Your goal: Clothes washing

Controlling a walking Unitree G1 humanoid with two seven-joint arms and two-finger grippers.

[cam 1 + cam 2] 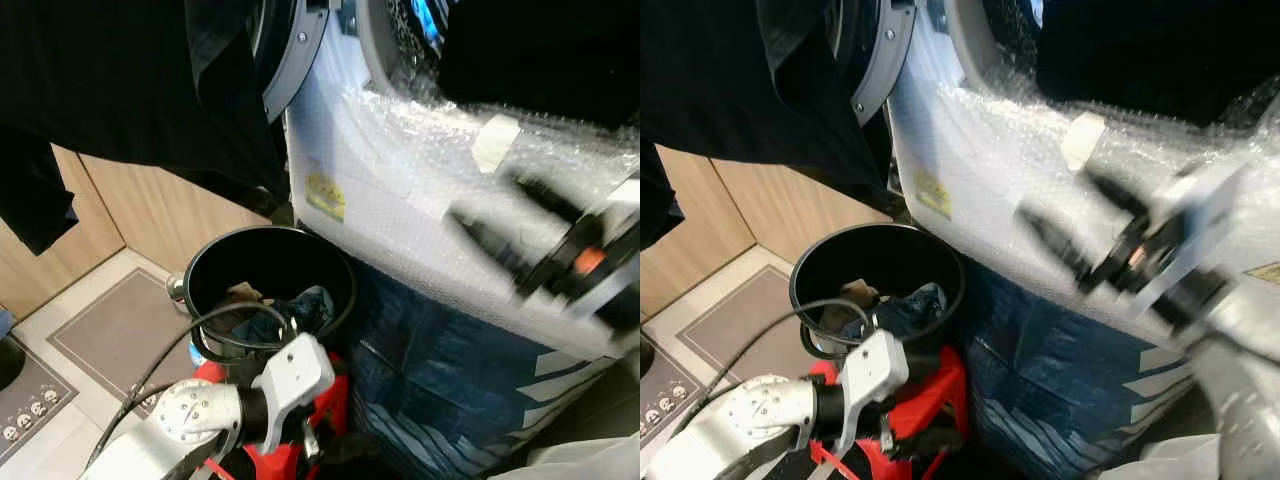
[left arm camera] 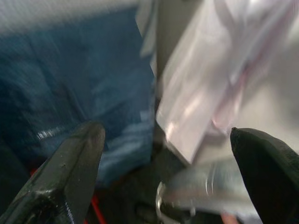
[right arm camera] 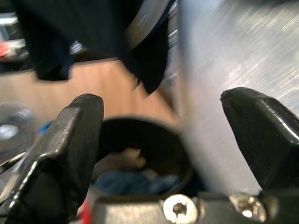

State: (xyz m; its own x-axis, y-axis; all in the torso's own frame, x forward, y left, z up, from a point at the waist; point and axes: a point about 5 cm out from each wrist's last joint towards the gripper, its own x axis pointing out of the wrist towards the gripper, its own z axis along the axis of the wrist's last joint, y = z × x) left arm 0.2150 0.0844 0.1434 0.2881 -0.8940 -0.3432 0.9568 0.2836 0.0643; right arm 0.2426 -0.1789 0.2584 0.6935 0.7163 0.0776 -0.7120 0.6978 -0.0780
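In the eye views, a black garment point(image 1: 130, 90) drapes over the bubble-wrapped white washing machine point(image 1: 400, 190), partly hiding its door; the yellow label point(image 1: 326, 196) is unreadable. More clothes point(image 1: 300, 305) lie in the round black bucket point(image 1: 205, 265).

The blurred right gripper point(image 3: 161, 135) is spread wide, empty.

The left gripper point(image 2: 163, 154) is also wide, before blue fabric point(image 2: 70, 88).

Both head views look steeply down from close above, sharing the round black plastic laundry bucket point(image 1: 268, 285) and the white bubble-wrapped washing machine front point(image 1: 420, 190), shifted sideways between the eyes. The right wrist view faces along its gripper point(image 3: 163, 140) toward that same bucket point(image 3: 140, 161), seen from nearer and lower. The left wrist view sits very close to a blue patterned fabric point(image 2: 79, 88), blurred, looking past its gripper point(image 2: 166, 154).
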